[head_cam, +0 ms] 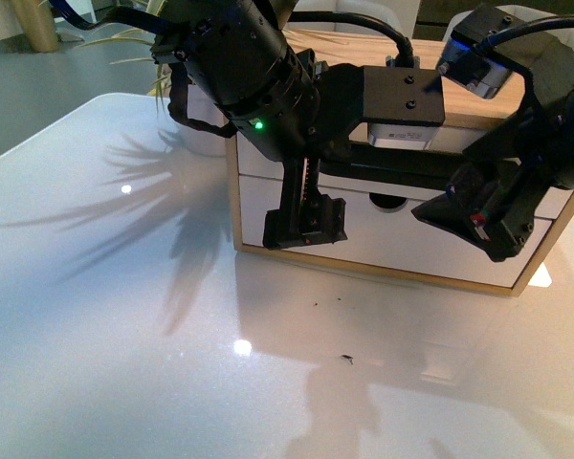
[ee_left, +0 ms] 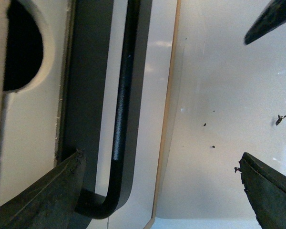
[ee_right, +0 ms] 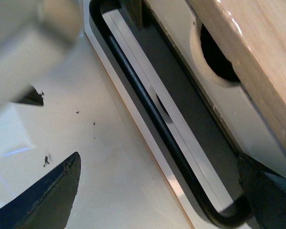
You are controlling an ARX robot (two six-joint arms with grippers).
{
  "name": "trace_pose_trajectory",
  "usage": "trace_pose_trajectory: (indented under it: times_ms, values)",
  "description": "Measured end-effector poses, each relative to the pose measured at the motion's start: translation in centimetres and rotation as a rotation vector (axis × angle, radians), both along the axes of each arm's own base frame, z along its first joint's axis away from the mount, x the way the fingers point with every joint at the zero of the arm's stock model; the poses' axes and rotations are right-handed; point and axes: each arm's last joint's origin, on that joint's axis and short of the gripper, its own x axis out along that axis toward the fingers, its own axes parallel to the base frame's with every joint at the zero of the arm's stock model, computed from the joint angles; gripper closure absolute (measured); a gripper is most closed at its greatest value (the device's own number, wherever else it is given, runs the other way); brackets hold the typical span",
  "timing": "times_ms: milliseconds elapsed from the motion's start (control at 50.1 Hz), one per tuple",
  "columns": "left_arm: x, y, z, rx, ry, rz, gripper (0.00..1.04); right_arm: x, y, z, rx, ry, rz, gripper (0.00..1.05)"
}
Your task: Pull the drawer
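Note:
The drawer (head_cam: pixel 383 239) has a white front with a half-round notch (head_cam: pixel 390 201) in its top edge; the arms cover much of it. Its long black bar handle (ee_left: pixel 121 119) runs between my left gripper's (ee_left: pixel 155 200) open fingers, the bent end close to one finger (ee_left: pixel 43 191). In the right wrist view the handle (ee_right: pixel 148 105) crosses between my right gripper's (ee_right: pixel 157 198) open fingers, its other bend beside one finger (ee_right: pixel 269 195). Neither gripper holds anything. In the front view the left gripper (head_cam: pixel 306 215) and right gripper (head_cam: pixel 478 225) hang before the cabinet front.
The drawer sits in a light wood cabinet (head_cam: pixel 459 279) on a glossy white table (head_cam: pixel 124 335). Small dark specks (head_cam: pixel 347 360) lie on the table in front. A plant (head_cam: pixel 124 38) stands behind the cabinet at the back left.

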Motion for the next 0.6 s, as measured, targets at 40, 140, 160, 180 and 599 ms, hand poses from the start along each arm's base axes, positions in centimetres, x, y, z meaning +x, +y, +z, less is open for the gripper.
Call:
trace_pose_trajectory:
  times_ms: [40, 140, 160, 180, 599]
  values:
    - [0.0, -0.1, -0.2, 0.007, -0.002, -0.005, 0.07, 0.2, 0.2, 0.0, 0.004, -0.001, 0.007, 0.09]
    - [-0.2, -0.3, -0.5, 0.016, 0.011, -0.008, 0.07, 0.4, 0.7, -0.1, 0.001, 0.003, 0.031, 0.09]
    - [-0.2, -0.3, -0.6, 0.019, 0.014, -0.009, 0.07, 0.5, 0.8, 0.0, 0.0, 0.002, 0.032, 0.09]
    - [-0.2, -0.3, -0.6, 0.02, 0.016, -0.01, 0.07, 0.5, 0.8, -0.1, 0.0, 0.003, 0.034, 0.09]
    - [-0.1, 0.0, -0.9, 0.029, 0.01, -0.015, 0.07, 1.3, 1.3, -1.0, -0.018, 0.041, 0.057, 0.09]
